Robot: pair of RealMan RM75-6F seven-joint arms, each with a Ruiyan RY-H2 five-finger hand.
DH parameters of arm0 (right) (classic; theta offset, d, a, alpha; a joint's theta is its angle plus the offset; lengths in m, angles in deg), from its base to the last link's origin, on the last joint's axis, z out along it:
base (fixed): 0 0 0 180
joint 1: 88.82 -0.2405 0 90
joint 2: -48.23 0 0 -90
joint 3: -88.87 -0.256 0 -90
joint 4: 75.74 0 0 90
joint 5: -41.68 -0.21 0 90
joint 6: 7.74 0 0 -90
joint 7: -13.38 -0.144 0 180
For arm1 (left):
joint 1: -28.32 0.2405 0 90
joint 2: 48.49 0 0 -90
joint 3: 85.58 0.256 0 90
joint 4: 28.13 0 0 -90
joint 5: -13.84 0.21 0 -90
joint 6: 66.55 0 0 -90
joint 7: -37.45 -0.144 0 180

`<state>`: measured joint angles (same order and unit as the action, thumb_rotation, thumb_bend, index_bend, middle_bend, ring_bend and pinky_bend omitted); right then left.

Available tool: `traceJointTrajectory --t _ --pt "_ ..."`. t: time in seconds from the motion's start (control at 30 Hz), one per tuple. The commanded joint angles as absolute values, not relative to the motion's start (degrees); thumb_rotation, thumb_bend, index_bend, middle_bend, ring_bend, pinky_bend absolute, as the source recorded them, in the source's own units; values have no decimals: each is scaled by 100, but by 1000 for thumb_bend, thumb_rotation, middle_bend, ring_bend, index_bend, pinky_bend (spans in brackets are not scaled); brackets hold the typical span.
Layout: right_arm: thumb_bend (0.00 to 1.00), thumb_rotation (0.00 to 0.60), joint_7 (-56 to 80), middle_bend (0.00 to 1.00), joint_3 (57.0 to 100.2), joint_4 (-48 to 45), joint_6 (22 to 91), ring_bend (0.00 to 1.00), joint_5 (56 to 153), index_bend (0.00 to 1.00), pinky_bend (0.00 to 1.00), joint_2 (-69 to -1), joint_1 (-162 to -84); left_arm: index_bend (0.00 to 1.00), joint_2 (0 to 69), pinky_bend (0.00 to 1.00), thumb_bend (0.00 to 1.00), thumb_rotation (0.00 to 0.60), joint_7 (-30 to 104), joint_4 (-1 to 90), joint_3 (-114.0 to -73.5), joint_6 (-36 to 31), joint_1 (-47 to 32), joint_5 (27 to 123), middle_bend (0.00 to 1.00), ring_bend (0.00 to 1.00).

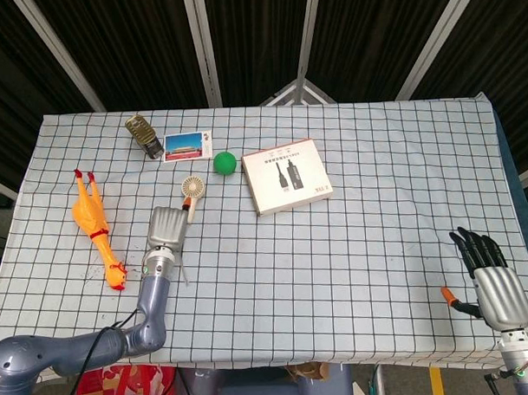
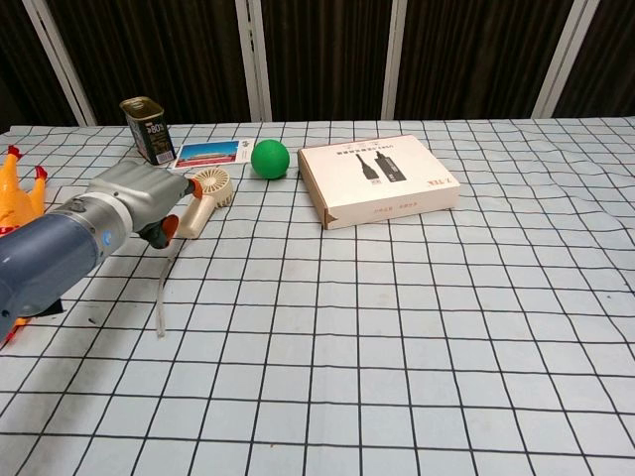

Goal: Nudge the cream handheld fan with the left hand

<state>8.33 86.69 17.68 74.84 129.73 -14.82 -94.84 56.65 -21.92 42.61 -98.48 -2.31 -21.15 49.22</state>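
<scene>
Now the left hand (image 1: 165,227) sits by the fan (image 1: 191,194) handle, toward the bench's (image 1: 377,202) left side; whether its fingers are curled, I cannot tell. Right hand (image 1: 493,285) hangs empty, fingers apart.

Left hand (image 1: 165,227) low, fingers curled; right hand (image 1: 491,281) open, idle.

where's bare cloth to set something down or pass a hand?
Free: the wide stretch right of the box out to the right hand, and the near strip below it. Crowded: far left, where can, postcard, green ball, fan, left hand and rubber chicken cluster.
</scene>
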Motion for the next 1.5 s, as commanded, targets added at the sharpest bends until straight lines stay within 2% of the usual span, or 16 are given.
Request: traceJointTrajectory --t 0.03,0.5,0.63,0.77,0.87,0.97,1.03,1.2,1.43,1.5 --pt "290 600 834 0 8667 1767 7485 0 12972 0 44 -1484 -9484 179 5665 719 892 600 -2178 4237 -9826 -240 -2094 4908 925 732" --pt "289 600 819 0 8688 1744 7512 0 13029 0 44 -1504 -9478 164 5789 719 892 600 -1922 3989 -9731 -352 -2072 5142 921 726" --pt "290 600 803 0 8693 1726 7528 0 13044 0 44 -1506 -9471 105 5724 715 887 600 -1637 4096 -9715 -241 -2018 5473 900 701" --pt "289 600 807 0 8697 1726 7546 0 13063 0 44 -1509 -9467 51 5536 687 854 600 -1035 4370 -9630 90 -1862 6217 843 638" --pt "290 600 820 0 8702 1726 7552 0 13076 0 44 -1513 -9465 10 5314 631 733 600 -605 4725 -9565 452 -1669 6742 771 566" --pt "290 600 841 0 8710 1725 7559 0 13087 0 44 -1520 -9461 0 4992 548 592 600 -238 5211 -9435 827 -1405 7206 663 475" --pt "290 600 852 0 8716 1727 7552 0 13086 0 44 -1522 -9460 0 4724 459 506 600 -3 5561 -9304 1066 -1187 7503 565 401" --pt "290 600 892 0 8714 1727 7544 0 13070 0 44 -1532 -9459 0 4155 287 391 600 436 6246 -8985 1541 -662 7987 398 296" --pt "290 600 1040 0 8728 1717 7538 0 13076 0 44 -1563 -9456 0 3368 70 254 600 1010 6936 -8389 2136 179 8539 129 42" --pt "290 600 1071 0 8725 1704 7551 0 13079 0 44 -1578 -9453 0 3191 26 218 600 1178 6973 -8195 2352 435 8749 61 7"
